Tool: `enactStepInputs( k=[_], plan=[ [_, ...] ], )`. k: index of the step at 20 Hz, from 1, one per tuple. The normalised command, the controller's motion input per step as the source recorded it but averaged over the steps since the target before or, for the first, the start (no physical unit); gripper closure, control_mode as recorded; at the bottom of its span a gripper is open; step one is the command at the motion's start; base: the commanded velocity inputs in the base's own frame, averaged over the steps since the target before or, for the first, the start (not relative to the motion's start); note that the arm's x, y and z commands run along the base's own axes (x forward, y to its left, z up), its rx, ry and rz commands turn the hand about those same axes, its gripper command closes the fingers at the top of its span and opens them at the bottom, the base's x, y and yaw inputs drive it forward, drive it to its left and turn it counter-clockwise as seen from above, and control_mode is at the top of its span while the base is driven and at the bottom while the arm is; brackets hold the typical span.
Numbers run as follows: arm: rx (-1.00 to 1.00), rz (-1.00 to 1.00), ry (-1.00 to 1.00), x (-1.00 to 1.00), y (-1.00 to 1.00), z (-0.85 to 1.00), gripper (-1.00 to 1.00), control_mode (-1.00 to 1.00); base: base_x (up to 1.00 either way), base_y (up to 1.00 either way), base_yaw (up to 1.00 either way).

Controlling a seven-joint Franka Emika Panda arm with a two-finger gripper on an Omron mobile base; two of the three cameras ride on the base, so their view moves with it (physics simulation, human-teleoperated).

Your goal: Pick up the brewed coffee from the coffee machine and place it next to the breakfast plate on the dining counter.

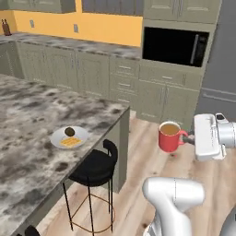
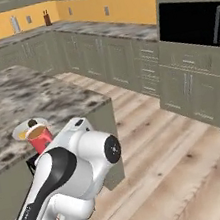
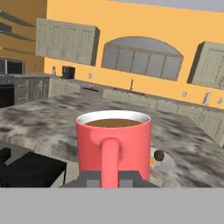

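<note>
— Wooden floor under the arm, so the mug is not over the table yet?

— Right. The hand (image 1: pixel 190 137) is clamped on the handle of the brewed coffee (image 1: pixel 169 136), holding it upright in the air above the floor, off the end of the dining table (image 1: pixel 27 115). A black stool (image 1: pixel 94 168) stands between, just below the table's edge.

— Which way does the breakfast plate lie from the hand?

— Ahead and to the robot's left. In the hand view the mug (image 3: pixel 113 146) sits right at the fingers, and the breakfast plate (image 3: pixel 162 161) peeks out just past its right side, on the marble. From the left base view the plate (image 1: pixel 69 137) rests near the table's near edge, well apart from the mug.

— So the move?

— I judge it a carry leftward over the edge, keeping the mug level, then down beside the plate.
</note>
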Motion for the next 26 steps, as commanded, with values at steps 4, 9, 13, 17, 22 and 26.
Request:
enactStepInputs(
  k=[4,9,13,17,22,26],
  plan=[
    [0.0,0.0,0.0,0.0,0.0,0.0,1.0,1.0,0.41,-0.32,0.65],
    [0.0,0.0,0.0,0.0,0.0,0.0,1.0,1.0,0.46,-0.48,0.63],
    [0.0,0.0,0.0,0.0,0.0,0.0,1.0,1.0,0.68,-0.63,0.56],
    [0.0,0.0,0.0,0.0,0.0,0.0,1.0,1.0,0.67,-0.67,0.55],
    [0.0,0.0,0.0,0.0,0.0,0.0,1.0,1.0,0.66,-0.61,0.57],
    [0.0,0.0,0.0,0.0,0.0,0.0,1.0,1.0,0.6,-0.66,0.56]
  ],
)
